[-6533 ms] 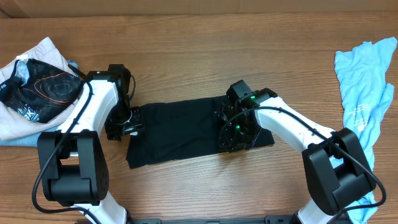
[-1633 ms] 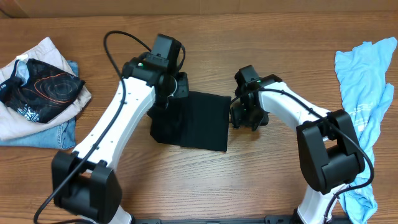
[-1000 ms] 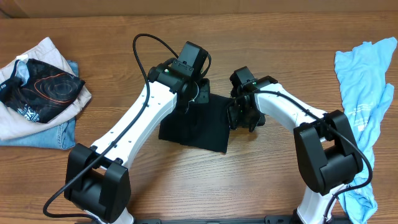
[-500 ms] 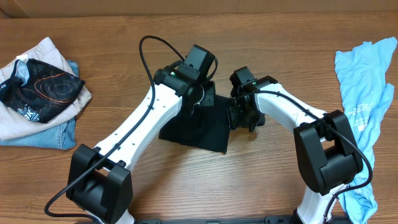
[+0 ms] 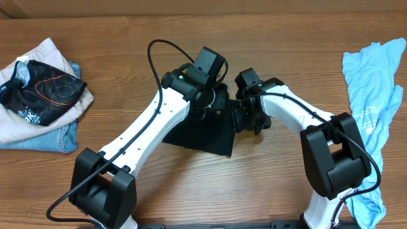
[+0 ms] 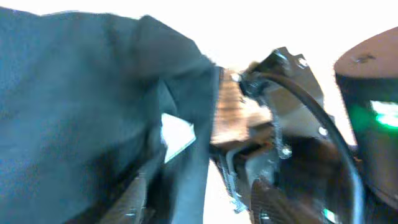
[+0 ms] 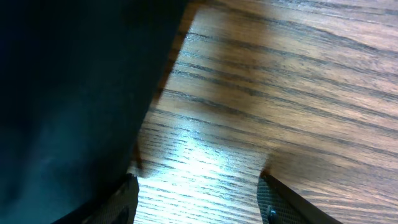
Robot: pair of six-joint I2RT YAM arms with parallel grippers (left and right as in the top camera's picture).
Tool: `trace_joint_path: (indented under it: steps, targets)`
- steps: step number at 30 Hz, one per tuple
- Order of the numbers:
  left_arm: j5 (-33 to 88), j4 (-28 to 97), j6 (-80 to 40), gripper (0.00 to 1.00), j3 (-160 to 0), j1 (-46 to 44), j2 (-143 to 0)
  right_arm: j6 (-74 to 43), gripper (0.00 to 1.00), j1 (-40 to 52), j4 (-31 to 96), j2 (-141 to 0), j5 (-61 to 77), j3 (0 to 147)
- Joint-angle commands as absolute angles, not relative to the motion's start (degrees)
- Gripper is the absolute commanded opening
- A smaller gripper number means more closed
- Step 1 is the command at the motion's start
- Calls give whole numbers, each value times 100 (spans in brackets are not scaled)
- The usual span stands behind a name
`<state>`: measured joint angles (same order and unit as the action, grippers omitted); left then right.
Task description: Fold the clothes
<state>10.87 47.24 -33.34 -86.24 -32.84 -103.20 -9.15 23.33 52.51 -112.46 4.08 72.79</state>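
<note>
Left jaws apart, empty, above black T-shirt (image 5: pixel 202 133); right jaws apart, empty, beside its edge.

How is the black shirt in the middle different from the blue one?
The black T-shirt is dark and folded small; the light blue shirt is pale, long and crumpled. The black T-shirt sits in the middle; the light blue shirt lies by the edge. Both lie on the wooden table.
</note>
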Motion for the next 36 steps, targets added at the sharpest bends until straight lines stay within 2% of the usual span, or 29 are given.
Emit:
trace_joint_path:
  steps: [1,12,17,23,28,36]
  targets:
    - [1479,4711,-3253,61,-8624,-3328,-10383,-899,65,2357,5236,-11330,480,7273]
    - [735,5177,-2775,60,-8626,-2462,-10381,-926,65,2346,5411,-11299,440,7288]
    - [316,5162,-2429,60,-8626,-2040,-10381,-1256,65,2265,5745,-10766,134,7544]
    - [-172,4807,-1691,55,-8626,-1872,-10383,-1192,66,2294,5931,-10018,338,7736]
    - [-355,4182,-746,57,-8624,-1865,-10481,-655,66,2381,6082,-9918,1037,7721]
    - [-397,3802,-464,57,-8626,-1863,-11316,-548,65,2408,6058,-10208,1041,7714]
